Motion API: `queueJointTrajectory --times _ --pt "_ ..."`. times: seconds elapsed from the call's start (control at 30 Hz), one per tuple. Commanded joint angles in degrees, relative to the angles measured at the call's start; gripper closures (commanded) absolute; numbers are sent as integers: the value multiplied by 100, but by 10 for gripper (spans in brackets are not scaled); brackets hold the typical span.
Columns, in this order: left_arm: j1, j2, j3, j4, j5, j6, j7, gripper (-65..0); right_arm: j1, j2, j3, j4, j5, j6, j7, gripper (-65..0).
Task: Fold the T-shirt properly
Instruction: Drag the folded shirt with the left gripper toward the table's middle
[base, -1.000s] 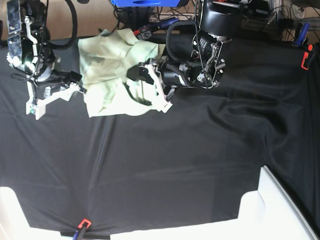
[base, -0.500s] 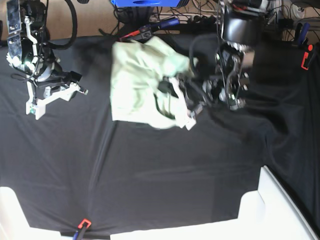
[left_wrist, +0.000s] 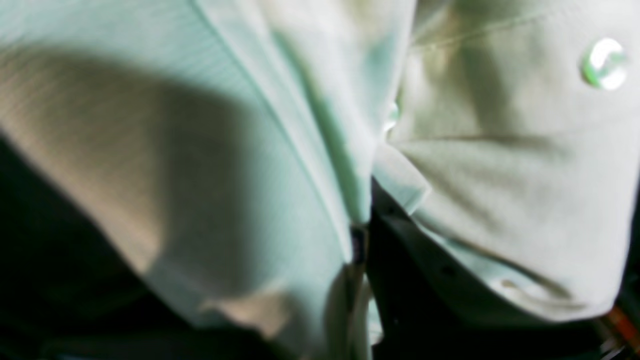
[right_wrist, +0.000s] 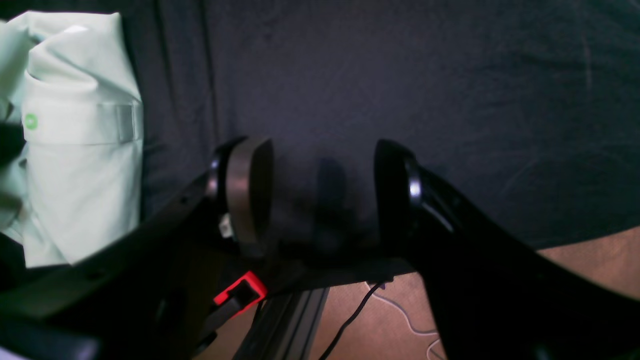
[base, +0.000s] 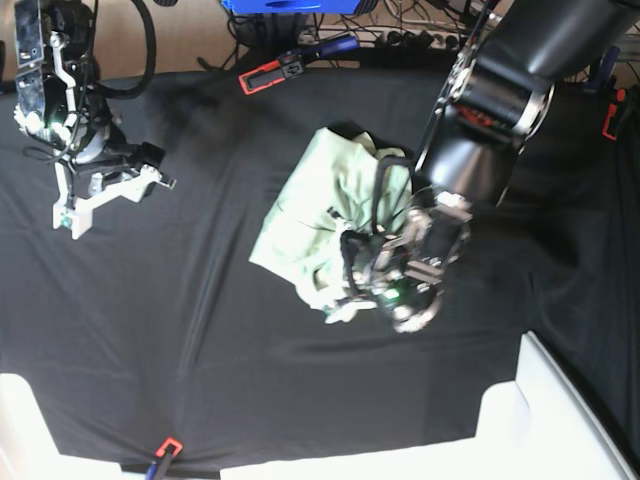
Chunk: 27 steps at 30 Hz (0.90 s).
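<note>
Tabletop under a black, faintly creased cloth carries everything I can see, and I take the pale mint-green cotton T-shirt as my landmark. It lies bunched and crumpled near the middle of that cloth, not flat, with loose folds piled on one another. My left arm's big black housing comes down from the far edge just beside the T-shirt, and my left fingers sit at the garment's near edge, closed down on a gathered bunch of its fabric. From the left wrist, blurred green cloth fills nearly the whole view, with a small round pale button on one fold. My right arm stands well apart from the T-shirt, toward the other side of the tabletop. My right fingers hang parted about halfway with only black cloth between them, gripping nothing; the T-shirt shows at the edge of that wrist view. A red-and-black clamp sits at the tabletop's far edge beyond the T-shirt.
</note>
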Motion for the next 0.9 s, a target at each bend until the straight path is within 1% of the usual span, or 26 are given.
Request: queueJointTrajectory --times 0.0,0.17,0.27,0.33,0.43,0.47,0.57,0.7,0.8,0.87 --pt "-310 77 56 10 189 14 -85 0 37 44 12 91 -2 45 69 -312" --pt "-635 420 381 -350 1385 22 -586 0 28 44 3 91 -2 45 69 -312" --pt "-635 657 460 -552 2220 14 -1026 0 28 44 3 91 -2 45 69 -312" --pt "-600 877 460 -737 2747 14 -1377 0 28 44 3 91 -2 45 69 -312" --pt "-565 1139 460 -1018 3363 5 -1835 0 37 44 3 91 -2 45 69 -312" --pt "-565 1139 469 -1071 3521 5 -2002 0 37 44 3 91 -2 45 69 -312" --pt "-556 1139 469 -1115 3855 14 -2485 0 37 44 3 82 -2 45 69 -312" --pt "-574 1139 469 -1106 3978 22 -2749 0 37 44 3 82 -11 45 69 -312" --pt "-574 1139 469 -1097 3978 14 -2793 0 63 44 3 38 -11 45 69 -312" --pt "-565 1139 469 -1071 3978 14 -3021 0 89 44 3 -41 -2 45 69 -312"
